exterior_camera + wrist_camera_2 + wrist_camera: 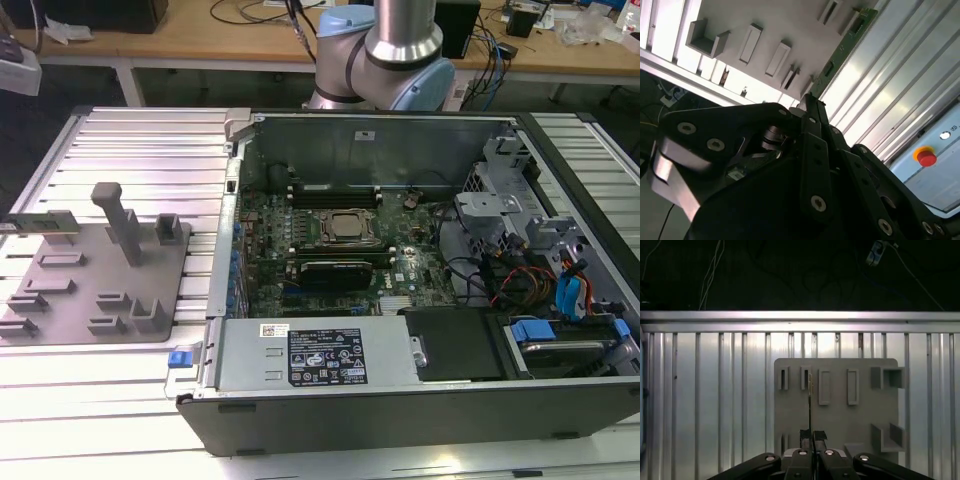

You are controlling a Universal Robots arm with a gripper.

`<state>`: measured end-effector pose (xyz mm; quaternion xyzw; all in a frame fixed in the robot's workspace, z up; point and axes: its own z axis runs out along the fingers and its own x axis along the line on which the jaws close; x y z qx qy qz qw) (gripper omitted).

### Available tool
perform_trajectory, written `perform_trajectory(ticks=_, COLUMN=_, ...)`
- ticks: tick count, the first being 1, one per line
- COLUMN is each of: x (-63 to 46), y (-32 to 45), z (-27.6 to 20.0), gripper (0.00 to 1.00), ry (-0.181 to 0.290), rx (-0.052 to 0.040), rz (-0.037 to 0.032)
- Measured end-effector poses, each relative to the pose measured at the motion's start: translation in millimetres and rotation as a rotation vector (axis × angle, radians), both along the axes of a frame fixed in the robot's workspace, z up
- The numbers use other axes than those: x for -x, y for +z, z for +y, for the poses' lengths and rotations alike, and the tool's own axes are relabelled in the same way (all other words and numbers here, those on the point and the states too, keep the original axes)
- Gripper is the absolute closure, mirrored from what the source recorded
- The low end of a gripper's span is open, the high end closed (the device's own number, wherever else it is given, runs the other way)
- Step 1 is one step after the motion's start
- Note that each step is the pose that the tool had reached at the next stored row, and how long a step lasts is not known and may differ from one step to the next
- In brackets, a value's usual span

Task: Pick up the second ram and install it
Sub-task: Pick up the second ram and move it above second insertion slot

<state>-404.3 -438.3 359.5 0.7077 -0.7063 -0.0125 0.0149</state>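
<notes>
In both wrist views the dark gripper (812, 436) (811, 102) is nearest the lens. Its jaws stand narrow, one finger on each face of the second ram (811, 395) (847, 45), closed on one end of it. In the first wrist view the stick shows edge-on as a thin line running away from the fingertips over the grey fixture plate (840, 420), just beside one of the plate's slots. In the second wrist view it shows as a long green strip lying along the plate's edge, next to the ribbed metal table (900, 85).

In the exterior view the second ram (40, 226) shows at the far corner of the fixture plate (90, 275) on the exterior view's left. It is held up in the air, with one end showing in front of a small grey holder and the other running past the picture's edge. It has been lifted clear of the holder.

A tall grey post (122, 220) rises from the plate near it. The open computer case (400, 420) lies to the exterior view's right of the plate, well apart from the stick. The processor socket (350, 226) and a black card (340, 270) sit inside it. The arm (400, 40) rises behind the case's far wall.
</notes>
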Motion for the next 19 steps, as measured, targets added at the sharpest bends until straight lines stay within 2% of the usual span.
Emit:
perform_trajectory(ticks=2, x=0.0, y=5.6, z=0.1, gripper=0.91, ry=0.000, rx=0.0000, rz=-0.0005)
perform_trajectory(ticks=6, x=0.0, y=27.3, z=0.6, gripper=0.91, ry=0.000, rx=0.0002, rz=-0.0025)
perform_trajectory(ticks=9, x=0.0, y=35.2, z=1.0, gripper=0.91, ry=0.000, rx=0.0004, rz=-0.0036)
perform_trajectory(ticks=11, x=0.0, y=43.5, z=1.1, gripper=0.91, ry=0.000, rx=0.0003, rz=-0.0042)
perform_trajectory(ticks=19, x=0.0, y=64.3, z=1.4, gripper=0.91, ry=0.000, rx=0.0009, rz=-0.0044)
